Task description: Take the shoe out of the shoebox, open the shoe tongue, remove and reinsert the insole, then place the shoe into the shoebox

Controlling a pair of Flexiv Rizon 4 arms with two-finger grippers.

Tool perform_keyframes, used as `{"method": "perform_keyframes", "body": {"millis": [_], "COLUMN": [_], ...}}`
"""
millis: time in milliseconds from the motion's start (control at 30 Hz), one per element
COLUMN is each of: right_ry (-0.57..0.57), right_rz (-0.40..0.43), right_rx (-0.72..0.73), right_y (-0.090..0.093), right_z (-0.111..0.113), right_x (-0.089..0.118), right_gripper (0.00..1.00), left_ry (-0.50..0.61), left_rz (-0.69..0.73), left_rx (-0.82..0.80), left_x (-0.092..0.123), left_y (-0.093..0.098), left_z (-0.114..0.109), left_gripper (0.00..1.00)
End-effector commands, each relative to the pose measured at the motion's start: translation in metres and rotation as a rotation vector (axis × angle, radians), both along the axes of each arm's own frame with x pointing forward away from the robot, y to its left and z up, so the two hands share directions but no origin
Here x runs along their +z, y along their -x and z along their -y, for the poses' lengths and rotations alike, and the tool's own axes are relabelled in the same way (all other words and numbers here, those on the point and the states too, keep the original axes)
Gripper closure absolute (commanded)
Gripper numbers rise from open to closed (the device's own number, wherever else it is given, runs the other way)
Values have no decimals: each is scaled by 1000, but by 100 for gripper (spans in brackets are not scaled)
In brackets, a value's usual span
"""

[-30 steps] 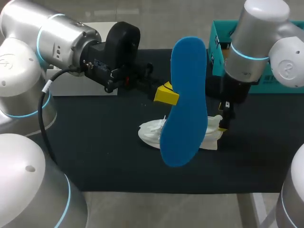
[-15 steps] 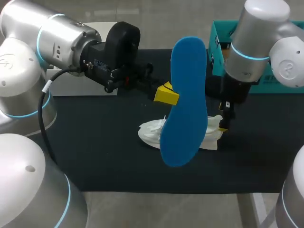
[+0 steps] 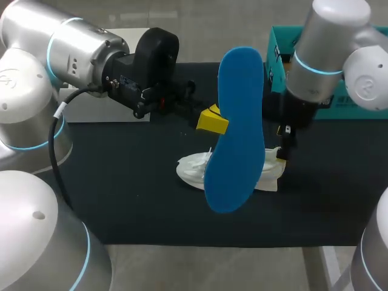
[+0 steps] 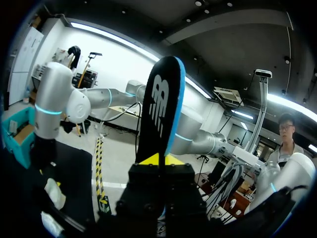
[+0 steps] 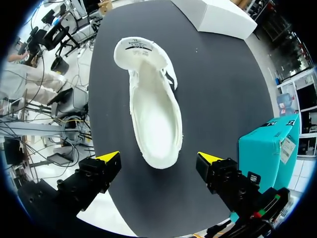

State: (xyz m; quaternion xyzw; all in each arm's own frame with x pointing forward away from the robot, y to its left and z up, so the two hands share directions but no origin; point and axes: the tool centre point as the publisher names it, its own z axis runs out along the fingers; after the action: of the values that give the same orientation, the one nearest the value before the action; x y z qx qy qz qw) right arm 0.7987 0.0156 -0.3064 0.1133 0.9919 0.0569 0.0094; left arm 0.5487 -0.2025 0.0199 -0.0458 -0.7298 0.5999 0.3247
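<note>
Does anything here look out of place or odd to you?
The blue insole stands upright in mid-air, gripped by the left end effector, while the white shoe lies empty on the black mat below. Nothing looks spilled or damaged.

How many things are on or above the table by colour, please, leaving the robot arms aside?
White: 2 (white fabric shoe, white rectangular box)
Blue: 1 (blue foam insole)
Teal: 1 (teal cardboard shoebox)
Total: 4
</note>
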Motion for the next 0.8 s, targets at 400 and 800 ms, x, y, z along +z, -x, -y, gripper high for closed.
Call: {"method": "perform_keyframes", "body": {"millis": [400,800], "right_ry": [62,20], "right_rz": [13,-15], "right_rx": [26,45], "right_y": [-50,-58], "right_z": [-52,-73], "right_x": [-34,-72], "right_gripper": [0,0], "left_ry": [1,1], "left_rz": [0,0], "left_rx": [-1,-1], "left_x": [0,0], "left_y": [0,0], "left_z": [2,2], "left_gripper": [100,100]}}
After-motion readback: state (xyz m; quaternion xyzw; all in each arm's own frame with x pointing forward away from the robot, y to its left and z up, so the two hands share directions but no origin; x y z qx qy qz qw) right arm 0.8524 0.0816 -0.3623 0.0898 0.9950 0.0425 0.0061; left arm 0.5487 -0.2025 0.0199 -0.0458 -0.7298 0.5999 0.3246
